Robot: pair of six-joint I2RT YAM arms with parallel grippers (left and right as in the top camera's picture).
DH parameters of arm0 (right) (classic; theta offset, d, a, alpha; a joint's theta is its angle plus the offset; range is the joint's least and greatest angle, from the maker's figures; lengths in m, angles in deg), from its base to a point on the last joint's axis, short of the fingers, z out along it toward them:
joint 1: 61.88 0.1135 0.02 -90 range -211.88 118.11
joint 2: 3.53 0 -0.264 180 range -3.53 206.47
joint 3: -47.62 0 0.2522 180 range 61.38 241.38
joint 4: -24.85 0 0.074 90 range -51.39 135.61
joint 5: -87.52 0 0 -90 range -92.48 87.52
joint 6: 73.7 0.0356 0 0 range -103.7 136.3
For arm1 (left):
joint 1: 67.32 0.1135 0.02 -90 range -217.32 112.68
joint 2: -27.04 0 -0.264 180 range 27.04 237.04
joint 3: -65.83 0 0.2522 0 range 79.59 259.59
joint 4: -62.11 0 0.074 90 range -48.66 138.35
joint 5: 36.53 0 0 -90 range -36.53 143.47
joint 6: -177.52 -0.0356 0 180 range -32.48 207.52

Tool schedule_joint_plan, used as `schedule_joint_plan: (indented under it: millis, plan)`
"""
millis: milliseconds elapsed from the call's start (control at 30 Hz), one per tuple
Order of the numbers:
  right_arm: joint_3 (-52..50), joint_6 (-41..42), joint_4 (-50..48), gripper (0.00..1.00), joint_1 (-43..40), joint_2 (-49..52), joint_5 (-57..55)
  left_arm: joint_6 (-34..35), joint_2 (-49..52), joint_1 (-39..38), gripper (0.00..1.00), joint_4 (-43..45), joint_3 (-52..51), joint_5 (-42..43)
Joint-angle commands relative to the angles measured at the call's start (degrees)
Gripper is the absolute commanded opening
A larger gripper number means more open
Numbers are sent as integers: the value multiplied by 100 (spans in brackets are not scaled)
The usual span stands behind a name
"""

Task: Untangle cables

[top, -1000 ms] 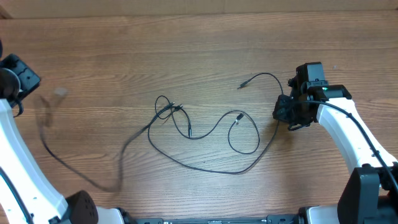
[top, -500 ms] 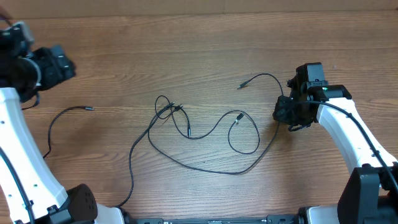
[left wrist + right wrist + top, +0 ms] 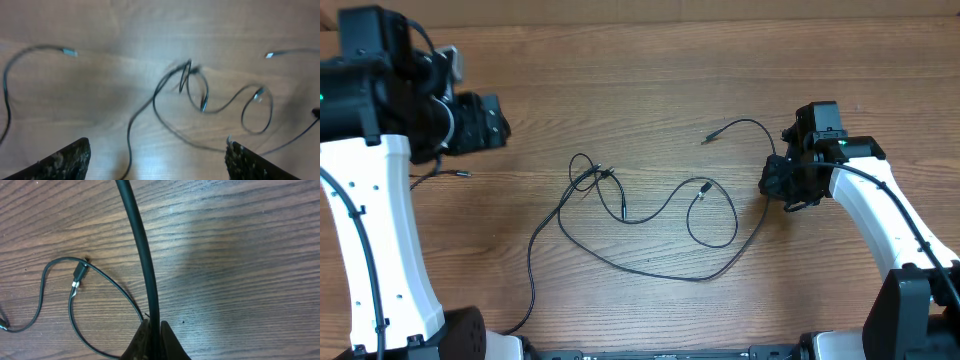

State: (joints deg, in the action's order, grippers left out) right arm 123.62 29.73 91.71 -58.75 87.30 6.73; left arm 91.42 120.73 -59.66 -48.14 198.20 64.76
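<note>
Several thin black cables point(image 3: 650, 215) lie on the wooden table, knotted in a small tangle point(image 3: 590, 176) left of centre. One silver-tipped plug point(image 3: 705, 187) rests inside a loop, and another end point(image 3: 707, 139) lies further back. A loose cable end point(image 3: 460, 174) lies at the left, beside my left arm. My left gripper point(image 3: 490, 122) hovers open above the table, left of the tangle point(image 3: 187, 75); its fingers point(image 3: 65, 160) hold nothing. My right gripper point(image 3: 775, 182) is shut on a cable point(image 3: 142, 250) low at the table, right of the loop with the plug point(image 3: 79, 275).
The white right arm point(image 3: 880, 215) reaches in from the lower right, the white left arm point(image 3: 375, 230) from the lower left. A cable strand point(image 3: 530, 270) runs toward the front edge beside the left arm's base.
My left gripper has opened and let go of a cable end, which now lies at the left. The left arm has swung rightward toward the tangle. The right arm has not moved.
</note>
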Motion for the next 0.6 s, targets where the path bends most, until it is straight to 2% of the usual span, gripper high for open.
schedule_joint_plan:
  millis: [0, 167, 367, 567]
  plan:
    - [-42, -46, -24, 4, 17, -31, 52, 114, -442, -149, 86, -33, -844, -310]
    - [-42, -48, -26, 4, 17, -31, 52, 297, -918, -334, 86, 151, -2424, -433]
    - [-42, -48, -20, 4, 17, -31, 52, 664, -1086, -485, 86, 1071, -4240, -442]
    - [-42, -50, 17, 4, 17, -31, 52, 1016, -1064, -485, 87, 2017, -5626, -446]
